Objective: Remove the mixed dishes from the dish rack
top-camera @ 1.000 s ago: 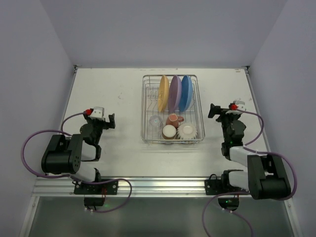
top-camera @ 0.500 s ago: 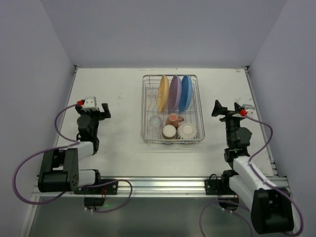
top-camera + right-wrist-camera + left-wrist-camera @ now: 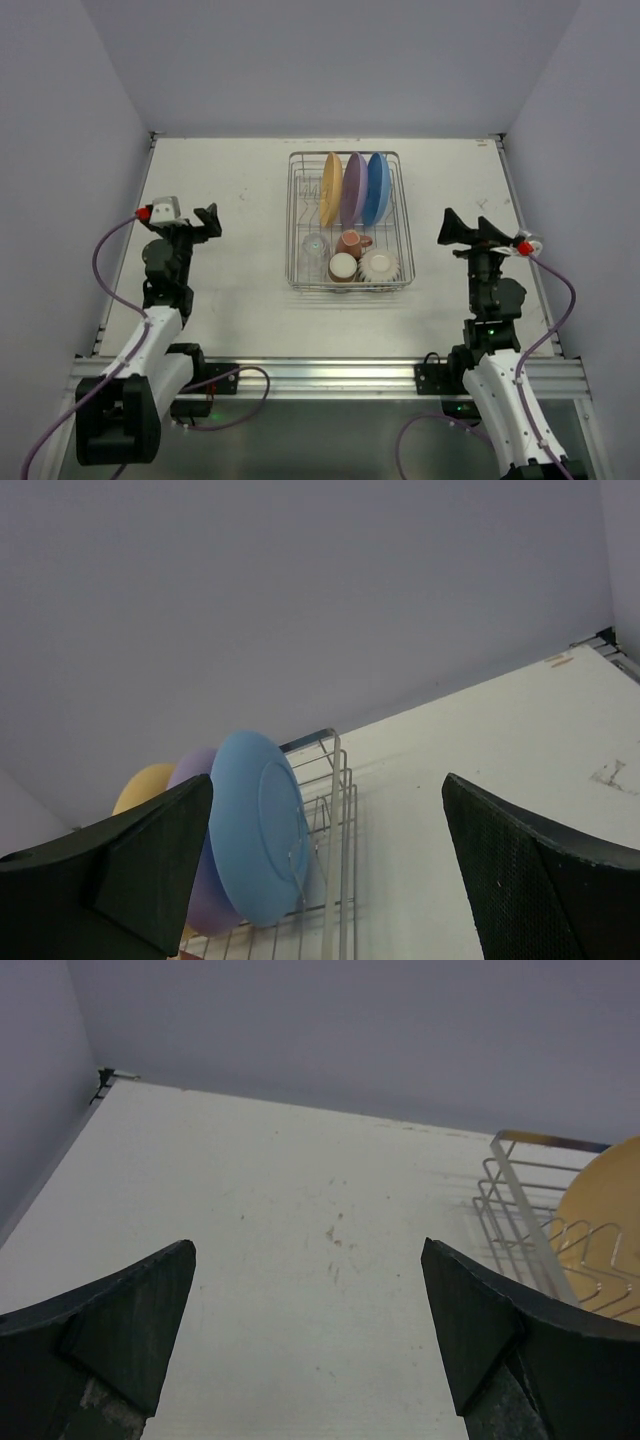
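Observation:
The silver wire dish rack (image 3: 296,215) stands at the table's middle back. In its tines stand a yellow-orange plate (image 3: 331,188), a purple plate (image 3: 353,188) and a blue plate (image 3: 377,188). In front of them lie a clear glass tumbler (image 3: 314,245), two reddish-brown cups (image 3: 352,242) (image 3: 342,267) and a cream ribbed bowl (image 3: 379,264). My left gripper (image 3: 208,222) (image 3: 307,1250) is open and empty, left of the rack (image 3: 520,1210). My right gripper (image 3: 452,233) (image 3: 328,780) is open and empty, right of the rack (image 3: 340,810), facing the blue plate (image 3: 255,825).
The white table (image 3: 240,290) is walled in at the back and both sides. A metal rail (image 3: 320,375) runs along the near edge where the arm bases sit. Purple cables loop from both arms.
Both arms have unfolded and risen. The left gripper moved left and slightly back; the right gripper shifted right and slightly nearer. Both stay open and empty. The dishes have not moved.

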